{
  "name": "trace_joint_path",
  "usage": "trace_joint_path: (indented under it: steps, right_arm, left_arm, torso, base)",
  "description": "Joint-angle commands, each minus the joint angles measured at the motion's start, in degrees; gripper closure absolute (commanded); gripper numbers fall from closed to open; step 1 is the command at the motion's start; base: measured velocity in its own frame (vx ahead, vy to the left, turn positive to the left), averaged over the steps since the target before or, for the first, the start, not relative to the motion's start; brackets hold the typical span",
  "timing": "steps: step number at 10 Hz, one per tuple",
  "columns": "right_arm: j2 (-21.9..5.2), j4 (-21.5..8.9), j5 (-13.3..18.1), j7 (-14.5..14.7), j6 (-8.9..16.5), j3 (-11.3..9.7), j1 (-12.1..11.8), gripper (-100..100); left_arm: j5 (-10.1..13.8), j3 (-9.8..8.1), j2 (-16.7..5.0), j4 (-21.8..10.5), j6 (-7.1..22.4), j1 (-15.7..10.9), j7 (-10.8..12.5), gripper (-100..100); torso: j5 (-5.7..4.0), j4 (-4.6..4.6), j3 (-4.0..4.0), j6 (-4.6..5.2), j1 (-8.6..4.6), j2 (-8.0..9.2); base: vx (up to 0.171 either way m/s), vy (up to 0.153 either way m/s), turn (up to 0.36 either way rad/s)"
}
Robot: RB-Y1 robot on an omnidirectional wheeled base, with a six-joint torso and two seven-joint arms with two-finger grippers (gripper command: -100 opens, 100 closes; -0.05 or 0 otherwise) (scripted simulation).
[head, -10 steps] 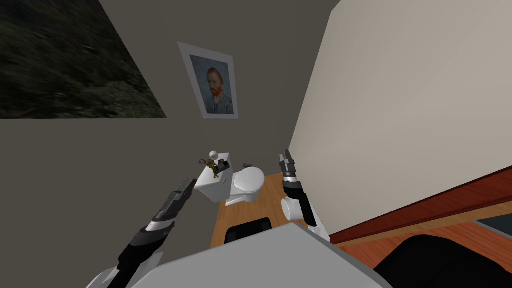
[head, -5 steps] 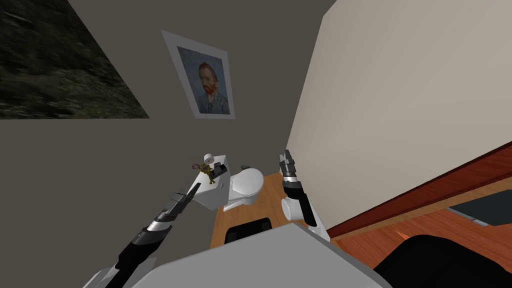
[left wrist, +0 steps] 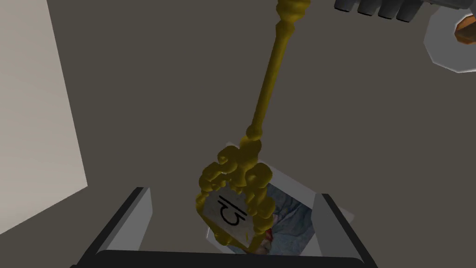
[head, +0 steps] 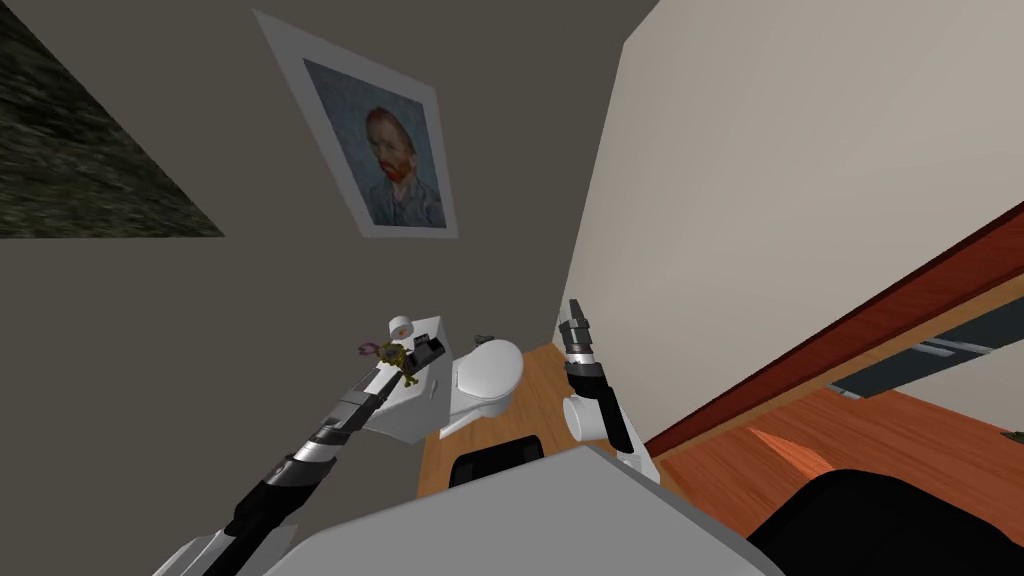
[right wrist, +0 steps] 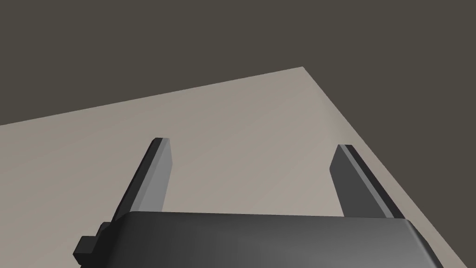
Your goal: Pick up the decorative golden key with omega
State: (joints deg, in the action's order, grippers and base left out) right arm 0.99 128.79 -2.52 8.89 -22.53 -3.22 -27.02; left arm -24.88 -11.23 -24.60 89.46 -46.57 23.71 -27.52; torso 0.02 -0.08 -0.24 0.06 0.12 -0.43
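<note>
1. The left gripper is spread wide, one of its fingers on each side of the golden key. Neither blade touches the key, and a gap shows on both sides.
2. The key's ornate bow, with its pale plaque bearing the omega sign, sits between the blades, close to the gripper's dark body.
3. The key's long axis runs nearly straight out along the gripper's pointing line, leaning a little to one side. The shaft extends well past the fingertips, so I judge the closing direction to be across the bow rather than along it.
4. In the head view the left gripper reaches the near corner of the white toilet tank, where the key lies on top.
5. Farther back on the tank top are a dark object and a toilet roll, both beyond the key's far end.
6. The toilet's lid is down beside the tank, and nothing rests on it.
7. The right gripper is raised near the pale wall, well apart from the key. Its blades are spread and hold nothing, so the left arm is plainly the nearer.
8. By my judgement, what remains is to close on the bow and lift.
</note>
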Motion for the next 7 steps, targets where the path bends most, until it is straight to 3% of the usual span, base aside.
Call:
trace_joint_path:
  steps: [1,3,4,5,7]
  right_arm:
    - [0.00,0.00,0.00,0.00,0.00,0.00,0.00,0]
    - [0.00,0.00,0.00,0.00,0.00,0.01,0.00,0]
    - [0.00,0.00,0.00,0.00,0.00,0.01,0.00,0]
    - [0.01,0.00,0.00,0.00,0.00,0.00,0.00,0]
    - [0.00,0.00,0.00,0.00,0.00,0.00,0.00,0]
  left_arm:
    - [-1.31,0.81,-1.10,-1.71,1.48,-0.30,-1.40,-100]
    - [-1.47,1.08,-1.04,-2.01,1.26,-0.27,-1.66,-100]
    - [-1.53,1.12,-1.11,-2.13,1.30,-0.30,-1.79,0]
    - [-1.16,3.44,-0.07,-4.99,2.05,-3.16,-2.81,-100]
    - [-1.16,3.44,-0.07,-6.36,2.05,-5.47,-2.81,-100]
  torso:
    - [0.00,0.00,0.00,0.00,0.00,0.00]
    - [0.02,0.05,0.14,-0.04,0.07,0.26]
    - [-0.01,0.07,0.18,-0.08,-0.10,0.32]
    - [-0.04,0.07,0.18,-0.07,-0.21,0.32]
    - [-0.02,0.11,0.29,-0.07,-0.14,0.52]
  base:
    - [0.056,0.093,-0.278]
    - [-0.007,0.059,-0.132]
    - [0.000,0.008,0.007]
    - [-0.045,0.040,0.178]
    - [-0.055,0.026,0.049]
